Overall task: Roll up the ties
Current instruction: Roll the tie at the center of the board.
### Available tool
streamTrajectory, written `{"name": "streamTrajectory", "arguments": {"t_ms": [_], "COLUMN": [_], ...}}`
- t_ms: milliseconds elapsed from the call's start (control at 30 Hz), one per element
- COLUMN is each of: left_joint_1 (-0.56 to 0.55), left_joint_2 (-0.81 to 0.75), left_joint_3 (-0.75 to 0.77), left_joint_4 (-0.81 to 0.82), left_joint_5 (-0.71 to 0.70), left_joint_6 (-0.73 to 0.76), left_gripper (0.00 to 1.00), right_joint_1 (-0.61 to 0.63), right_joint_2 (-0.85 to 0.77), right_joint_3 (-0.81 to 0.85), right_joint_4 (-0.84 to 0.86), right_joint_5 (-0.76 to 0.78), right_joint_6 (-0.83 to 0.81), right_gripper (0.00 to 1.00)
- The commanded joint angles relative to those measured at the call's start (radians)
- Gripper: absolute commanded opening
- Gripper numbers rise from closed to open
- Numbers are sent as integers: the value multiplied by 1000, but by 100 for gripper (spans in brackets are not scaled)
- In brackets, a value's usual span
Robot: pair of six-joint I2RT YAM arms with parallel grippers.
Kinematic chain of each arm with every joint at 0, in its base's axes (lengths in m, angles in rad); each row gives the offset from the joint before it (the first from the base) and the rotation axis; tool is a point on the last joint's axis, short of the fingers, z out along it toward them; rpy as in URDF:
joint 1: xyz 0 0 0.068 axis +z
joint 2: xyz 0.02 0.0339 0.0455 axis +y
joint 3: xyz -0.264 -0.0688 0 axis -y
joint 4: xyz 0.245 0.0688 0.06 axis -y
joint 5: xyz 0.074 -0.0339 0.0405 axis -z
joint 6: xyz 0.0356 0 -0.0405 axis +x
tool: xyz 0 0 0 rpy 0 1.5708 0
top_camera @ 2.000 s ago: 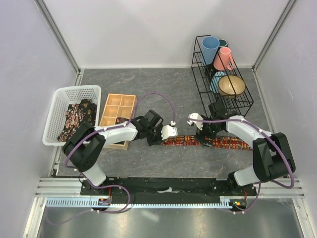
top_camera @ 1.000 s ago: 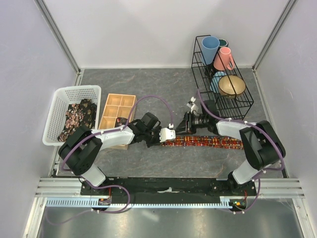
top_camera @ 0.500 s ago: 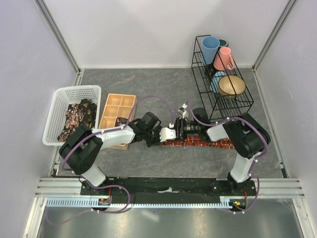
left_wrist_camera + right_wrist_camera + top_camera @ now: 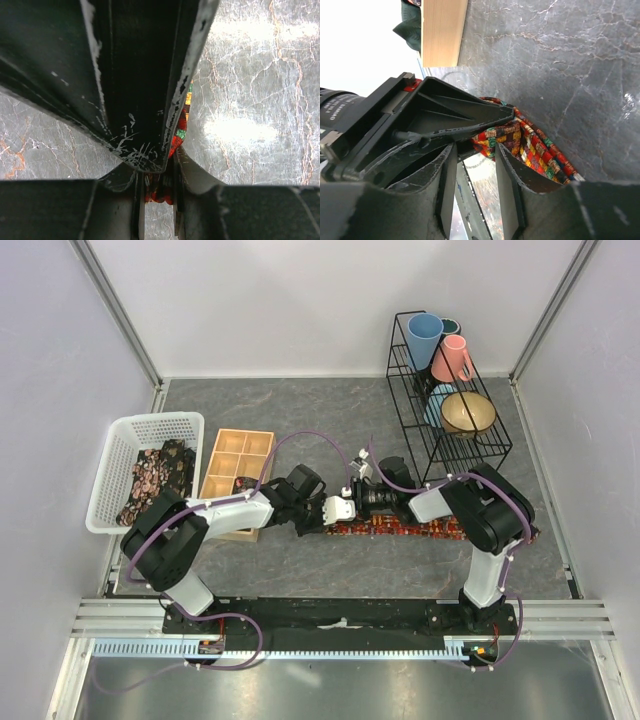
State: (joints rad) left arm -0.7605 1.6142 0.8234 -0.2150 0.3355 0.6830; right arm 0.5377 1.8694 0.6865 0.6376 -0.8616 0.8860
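At the centre of the top view, 1 tie [image 4: 410,529] lies flat on the grey desk [image 4: 300,420], running rightward from where the 2 claws meet. At its left end the left claw [image 4: 335,512] is pinching the fabric. The right claw [image 4: 356,500] holds its fingers a narrow gap apart at the fold; whether it grips cannot be told. Further ties [image 4: 155,475] lie in the white basket [image 4: 150,420] at left
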Motion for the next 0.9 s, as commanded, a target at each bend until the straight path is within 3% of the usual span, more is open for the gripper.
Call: {"name": "streamTrajectory", "arguments": {"t_ms": [0, 267, 500, 533, 567, 633, 867], "left_joint_1": [3, 3, 3, 3, 4, 4, 6], "left_joint_2": [33, 32, 36, 38, 38, 38, 44], "left_joint_3": [16, 23, 28, 31, 33, 33, 39], "left_joint_4": [-61, -69, -76, -80, -83, -86, -95], "left_joint_5": [2, 7, 11, 14, 16, 19, 27], "left_joint_6": [-23, -31, -31, -31, -31, -31, -25], "left_gripper": [7, 7, 7, 7, 7, 8, 8], "right_joint_1": [11, 30, 35, 34, 31, 30, 30], "right_joint_2": [25, 30, 62, 56, 51, 22, 60], "right_joint_3": [47, 82, 116, 119, 119, 96, 120], "right_joint_4": [-18, -121, -216, -258, -263, -250, -187], "right_joint_5": [24, 33, 44, 41, 30, 19, 12], "right_joint_6": [-61, -142, -250, -268, -275, -272, -225], "right_gripper": [41, 45, 27, 27, 36, 41, 39]}}
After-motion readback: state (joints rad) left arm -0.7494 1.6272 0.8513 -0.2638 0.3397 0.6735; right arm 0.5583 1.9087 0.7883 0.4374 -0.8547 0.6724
